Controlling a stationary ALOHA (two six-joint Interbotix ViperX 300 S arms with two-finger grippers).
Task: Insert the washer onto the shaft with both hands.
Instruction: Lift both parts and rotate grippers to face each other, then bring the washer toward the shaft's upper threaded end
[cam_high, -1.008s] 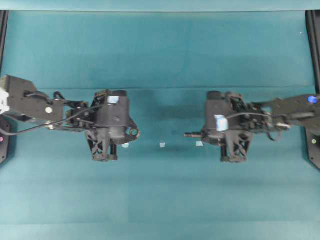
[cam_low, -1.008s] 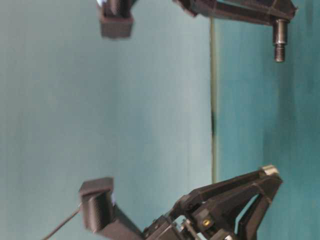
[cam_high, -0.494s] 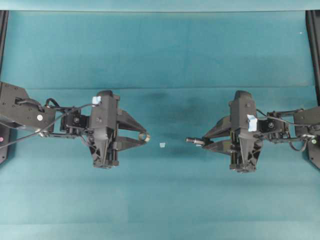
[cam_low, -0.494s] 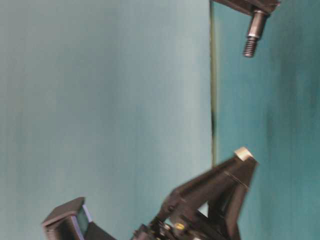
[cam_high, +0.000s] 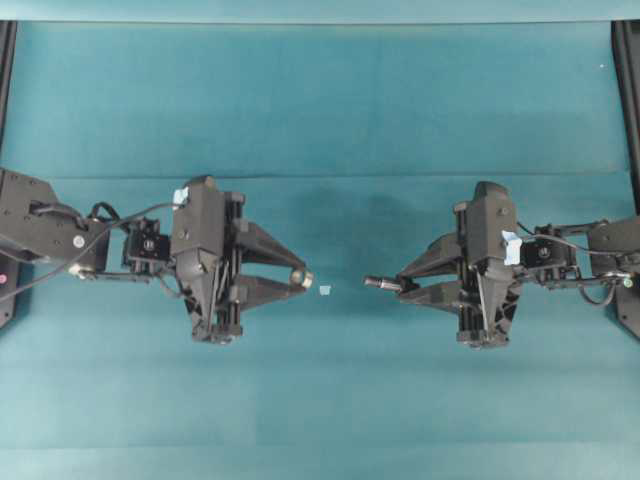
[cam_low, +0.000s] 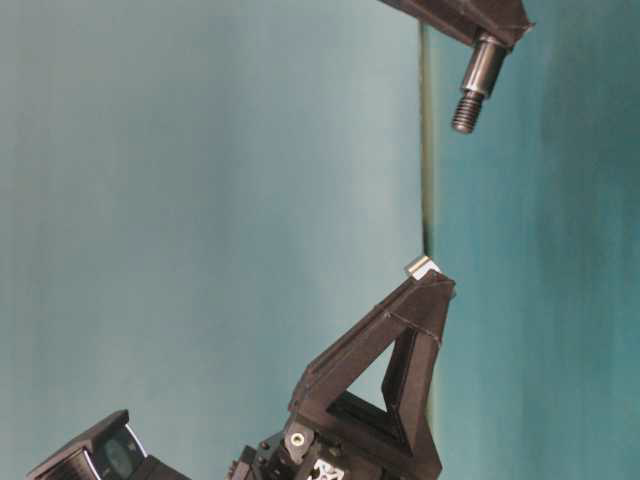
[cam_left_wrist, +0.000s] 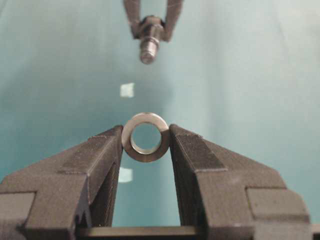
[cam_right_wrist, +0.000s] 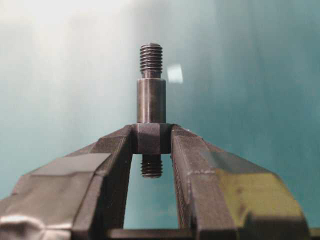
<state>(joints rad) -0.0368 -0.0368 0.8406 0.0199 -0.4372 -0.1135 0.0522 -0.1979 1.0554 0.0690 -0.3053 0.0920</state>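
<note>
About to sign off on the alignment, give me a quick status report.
Left gripper shut on washer, hole facing shaft. Right gripper shut on shaft. Parts apart; tape scrap on the table between them.

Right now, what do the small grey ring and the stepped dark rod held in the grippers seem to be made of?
The small grey ring looks like metal, dull brushed finish: pale glints along its rim. The stepped dark rod looks like darker, smoother metal, likely steel: cut threads at its tip, soft sheen along the barrel.
</note>
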